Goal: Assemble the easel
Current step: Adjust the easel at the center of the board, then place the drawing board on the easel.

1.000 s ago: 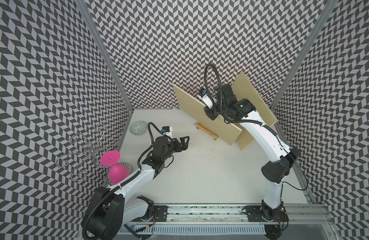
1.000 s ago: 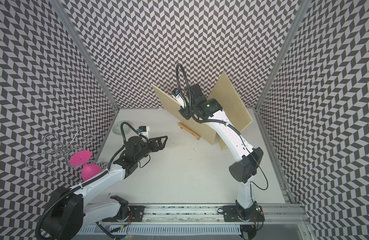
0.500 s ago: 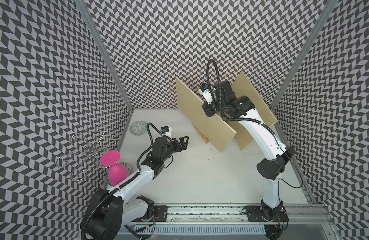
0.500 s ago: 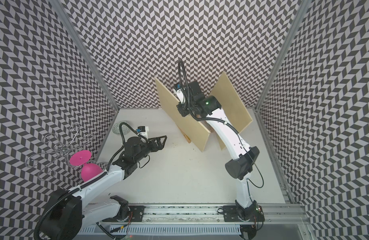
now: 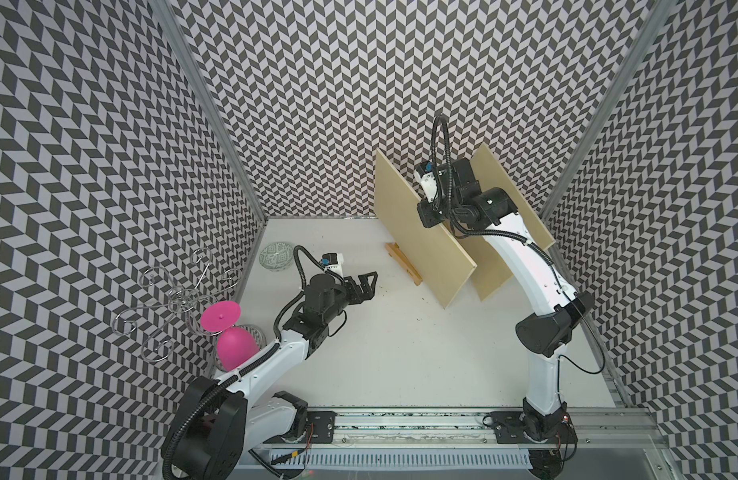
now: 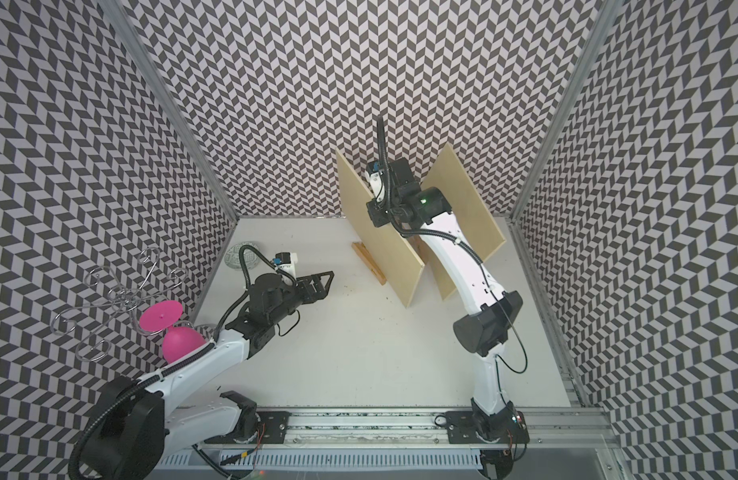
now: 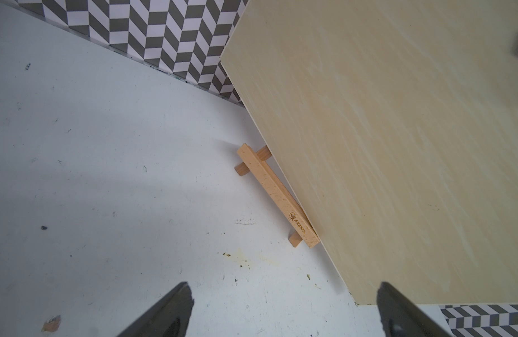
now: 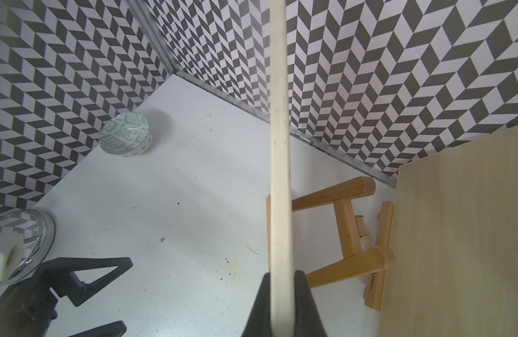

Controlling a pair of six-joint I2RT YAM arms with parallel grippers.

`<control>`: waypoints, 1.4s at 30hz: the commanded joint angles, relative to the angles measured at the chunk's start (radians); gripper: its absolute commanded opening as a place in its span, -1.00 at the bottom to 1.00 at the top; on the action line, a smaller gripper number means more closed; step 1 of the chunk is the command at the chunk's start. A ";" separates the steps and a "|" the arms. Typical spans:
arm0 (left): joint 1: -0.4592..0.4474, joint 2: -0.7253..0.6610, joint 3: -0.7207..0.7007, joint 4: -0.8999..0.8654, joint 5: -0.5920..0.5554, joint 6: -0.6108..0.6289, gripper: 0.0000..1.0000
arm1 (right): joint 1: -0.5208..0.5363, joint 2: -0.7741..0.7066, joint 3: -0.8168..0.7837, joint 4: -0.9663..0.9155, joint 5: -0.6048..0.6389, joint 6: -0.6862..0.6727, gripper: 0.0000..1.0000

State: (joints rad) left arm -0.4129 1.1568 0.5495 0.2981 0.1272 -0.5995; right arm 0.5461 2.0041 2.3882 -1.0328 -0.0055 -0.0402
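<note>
- 1 wooden board (image 5: 421, 245) is pinched by its edge between the right gripper's (image 8: 279, 280) fingers and held upright.
- The easel frame (image 7: 276, 198) stands on the table (image 5: 400, 353), between that board and a 2nd board (image 5: 529, 199).
- The left gripper (image 5: 369, 286) is held spread wide above the table.

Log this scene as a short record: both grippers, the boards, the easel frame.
right gripper: shut, fingers clamping the wooden board's edge
wooden board: held on edge, tilted
second board: behind the held one, nearer the right wall
easel frame: standing on the table, partly hidden by both boards
left gripper: open, empty, aimed toward the frame
patterned bowl: far left corner
</note>
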 commanded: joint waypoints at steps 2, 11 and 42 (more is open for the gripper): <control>-0.004 0.003 0.003 0.011 0.004 -0.011 0.99 | -0.019 -0.007 0.042 0.166 -0.034 0.024 -1.00; -0.004 0.014 -0.003 0.016 0.001 -0.019 0.99 | -0.032 -0.025 -0.089 0.227 -0.076 0.035 -0.94; -0.003 -0.006 -0.009 -0.011 -0.042 -0.002 0.99 | -0.142 0.008 -0.321 0.379 -0.138 -0.006 -0.08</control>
State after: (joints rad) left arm -0.4129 1.1645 0.5495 0.2958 0.1081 -0.6029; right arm 0.3946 1.9579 2.1201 -0.5980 -0.1043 -0.0521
